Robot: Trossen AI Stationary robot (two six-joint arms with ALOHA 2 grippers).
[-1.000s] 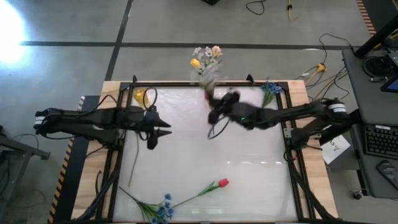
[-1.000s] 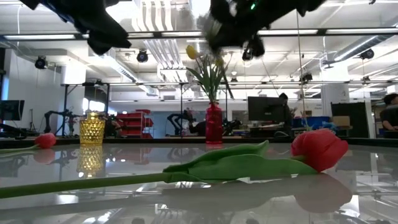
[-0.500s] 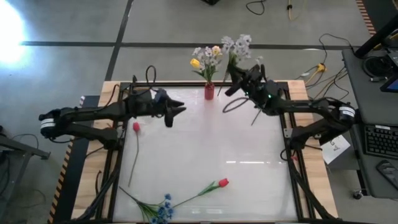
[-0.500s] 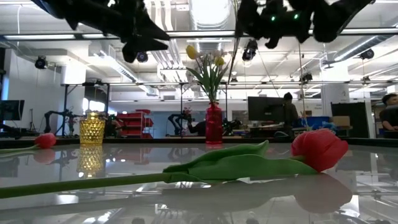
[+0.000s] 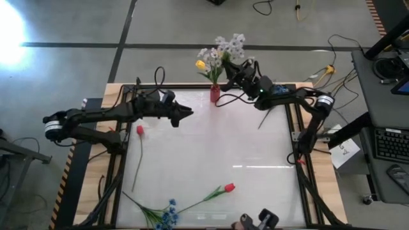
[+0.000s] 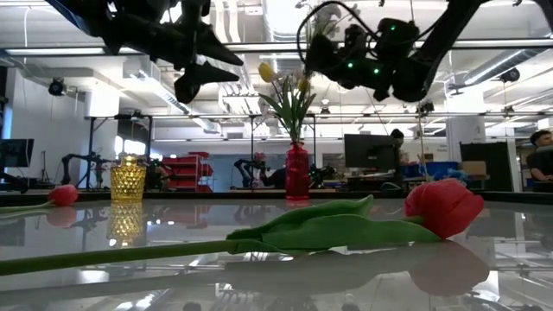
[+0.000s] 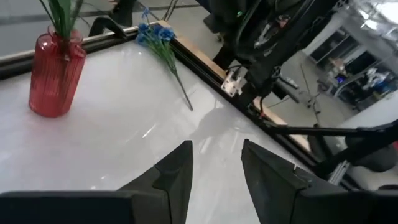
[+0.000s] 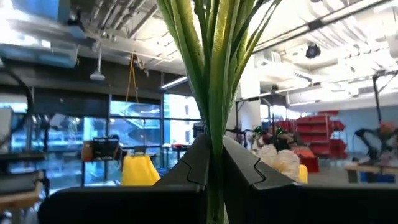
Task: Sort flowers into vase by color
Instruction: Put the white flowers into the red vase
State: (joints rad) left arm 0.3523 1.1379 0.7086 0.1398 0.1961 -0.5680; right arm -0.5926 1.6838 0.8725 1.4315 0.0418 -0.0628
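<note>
My right gripper (image 5: 235,68) is high over the far edge, just right of the red vase (image 5: 215,94), shut on a white small-blossom spray (image 5: 230,45). That vase (image 6: 296,173) stands upright with yellow tulips and white blossoms (image 5: 208,61) in it. My left gripper (image 5: 186,114) hovers open and empty left of the vase. A red tulip (image 5: 139,130) lies on the left. Another red tulip (image 5: 229,188) and a blue cluster (image 5: 167,217) lie near the near edge. A blue flower (image 7: 155,34) lies by the right frame. My right gripper (image 8: 216,146) pinches the white spray's green stem (image 8: 215,121) between its two fingers. The stem and its leaves run on past the fingertips and fan out. The spray is lifted clear of the table, its blossoms beyond the far edge beside the vase's bouquet.
A yellow glass vase (image 6: 127,179) stands at the far left. The blue flower's green stem (image 5: 263,120) lies under the right arm. The black frame (image 5: 295,128) rims the white table. Bare table lies in the middle (image 5: 211,147). A dark object (image 5: 259,220) shows at the near edge.
My right gripper has carried the white spray up and toward the far edge, first swinging right, then back left toward the red vase. My left gripper has risen and moved toward the far edge and the right, nearer the vase.
</note>
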